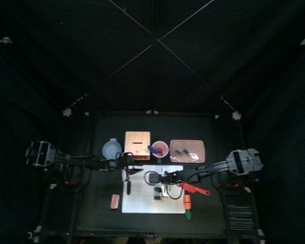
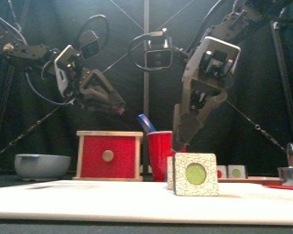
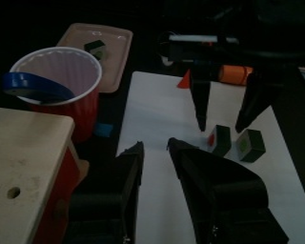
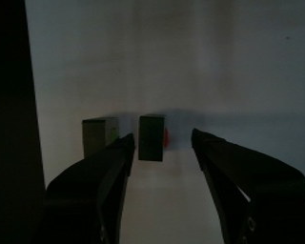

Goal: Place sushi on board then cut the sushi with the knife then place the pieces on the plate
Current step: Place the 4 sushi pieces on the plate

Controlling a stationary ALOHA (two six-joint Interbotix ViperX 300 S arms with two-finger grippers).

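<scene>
Sushi pieces point(image 2: 196, 174) upright on white board point(image 2: 100, 203), black table point(image 1: 91, 219).

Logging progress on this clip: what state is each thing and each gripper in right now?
sushi piece: standing on the white board, ungripped.
second sushi piece: standing beside it, apart.
right gripper: open, straddling the sushi piece.
left gripper: open, empty.
red cup: upright, blue knife inside.
pink tray: two dark pieces on it.
drawer: shut.

Two sushi pieces point(image 4: 152, 138) on one board point(image 1: 149, 205), two knives point(image 3: 28, 81), one cup point(image 2: 160, 151), one bowl point(image 2: 41, 165), one box point(image 2: 109, 155), one tray point(image 1: 196, 145).
</scene>
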